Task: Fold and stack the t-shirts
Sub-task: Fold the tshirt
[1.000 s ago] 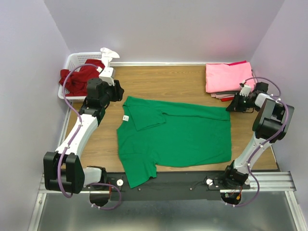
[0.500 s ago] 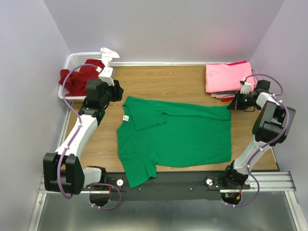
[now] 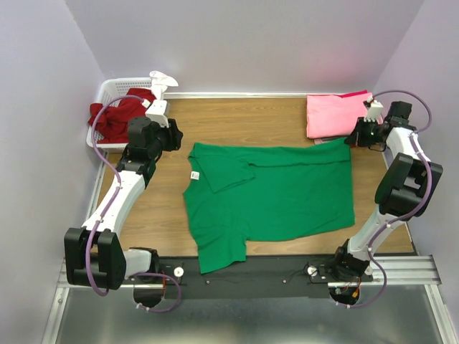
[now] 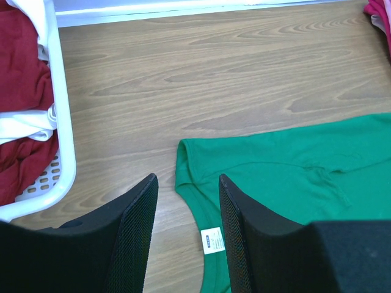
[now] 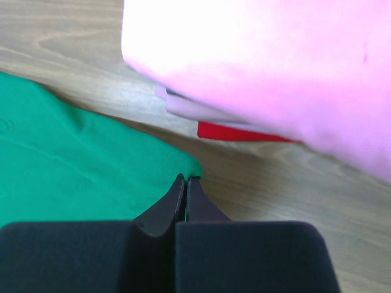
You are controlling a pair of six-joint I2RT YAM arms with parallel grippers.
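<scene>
A bright green t-shirt [image 3: 272, 190] lies spread on the wooden table, its white neck tag [image 3: 194, 174] at the left. My right gripper [image 3: 353, 140] is shut on the shirt's far right corner [image 5: 183, 168], next to the stack of folded pink t-shirts [image 3: 333, 115]. In the right wrist view the pink stack [image 5: 275, 67] fills the top, with a red layer [image 5: 238, 132] under it. My left gripper [image 4: 186, 183] is open and empty, above the table just beside the green collar [image 4: 189, 183] and tag [image 4: 213, 239]. A dark red t-shirt [image 3: 118, 115] lies in the basket.
A white slotted basket [image 3: 107, 92] stands at the back left corner; its wall [image 4: 64, 146] shows at the left of the left wrist view. Bare wood [image 3: 244, 118] lies between basket and pink stack. Purple walls close in on three sides.
My right gripper has moved toward the back with the green shirt's corner in it. The whole shirt has slid back and right. The left arm has not moved.
</scene>
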